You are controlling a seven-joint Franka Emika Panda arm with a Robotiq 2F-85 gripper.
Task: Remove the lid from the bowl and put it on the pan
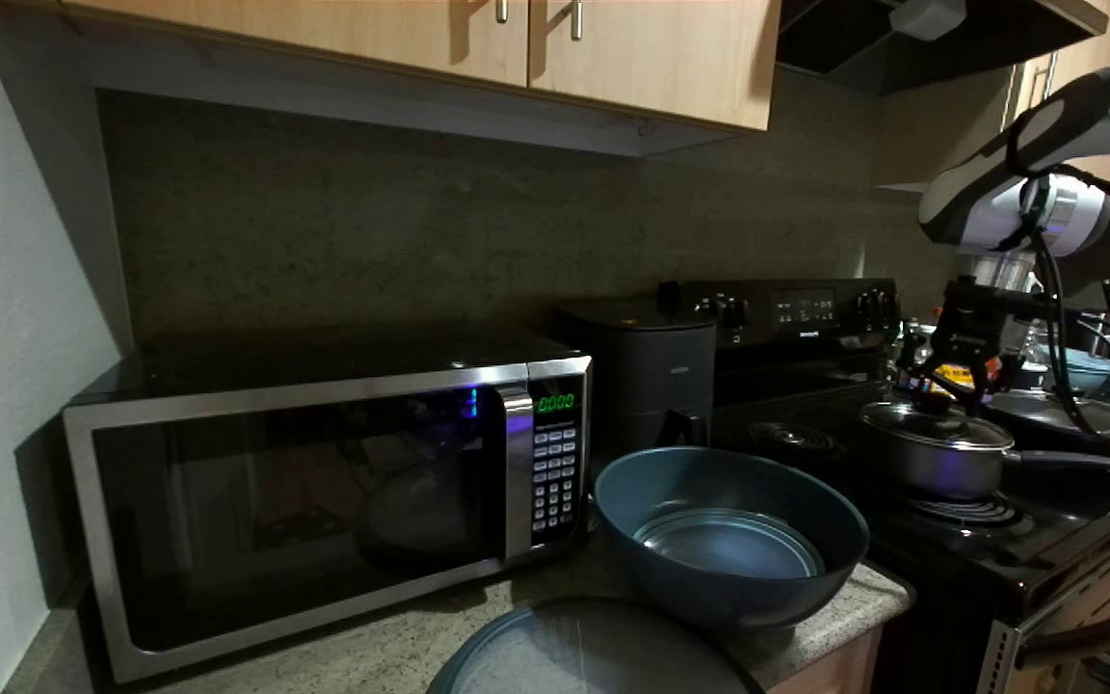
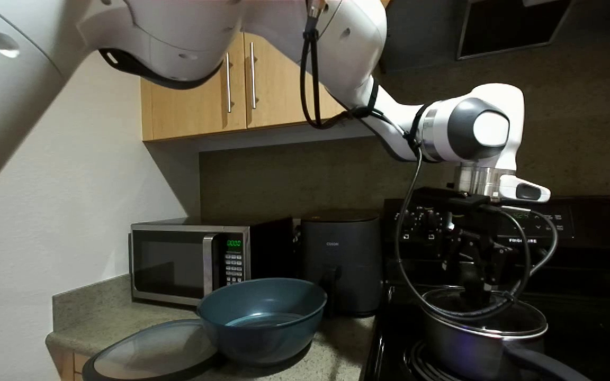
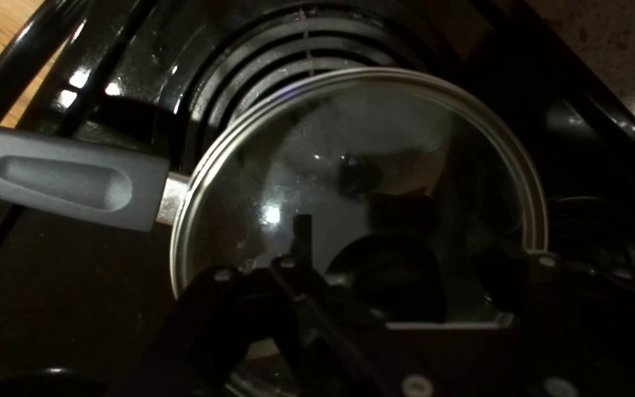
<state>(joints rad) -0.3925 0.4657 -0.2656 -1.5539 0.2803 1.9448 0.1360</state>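
Note:
The lid (image 3: pixel 306 143), a round see-through dome with a metal rim, sits flat on the pan (image 1: pixel 940 474), whose long grey handle (image 3: pixel 64 173) sticks out to one side. Directly over the lid's centre, my gripper (image 2: pixel 477 288) points straight down in both exterior views. In the wrist view the dark knob (image 3: pixel 386 275) lies between my fingers (image 3: pixel 302 237), which stand apart with a gap visible on each side of it, so the gripper is open. The blue-grey bowl (image 1: pixel 728 600) stands uncovered on the counter, its smooth inside showing.
A large translucent disc (image 2: pixel 157 349) with a dark rim leans beside the bowl. A microwave (image 1: pixel 295 520) and a black air fryer (image 2: pixel 342 259) line the wall. Beyond the pan sits another covered pan (image 1: pixel 1046 410). A loose cable (image 2: pixel 400 233) loops down from the wrist past the lid.

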